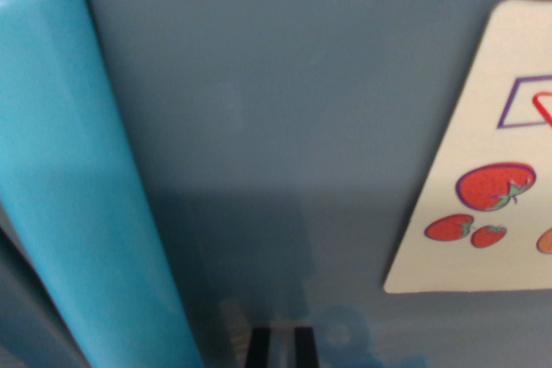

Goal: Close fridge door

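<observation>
Handle: a bright turquoise, glossy rounded bar point(82, 178) runs from 11 o'clock down to 7 o'clock along the wrist view's left, tilted slightly, lit paler along its upper part.
Door: the flat grey-blue fridge door panel point(285, 101) fills the centre of the view — very close to the camera, slightly blurred, with a darker shadow band across its lower half.
Gripper: the dark fingertips of the gripper point(282, 346) show at 6 o'clock as two short black strips, side by side with only a thin pale line between them — they look nearly together, with nothing seen held; whether they touch the panel I cannot tell.
Sticker: a cream-coloured card with slanted edges point(483, 204) sits flat on the panel at 3 o'clock, printed with red strawberries point(494, 185) and part of a purple-outlined box point(526, 105) above them.
</observation>
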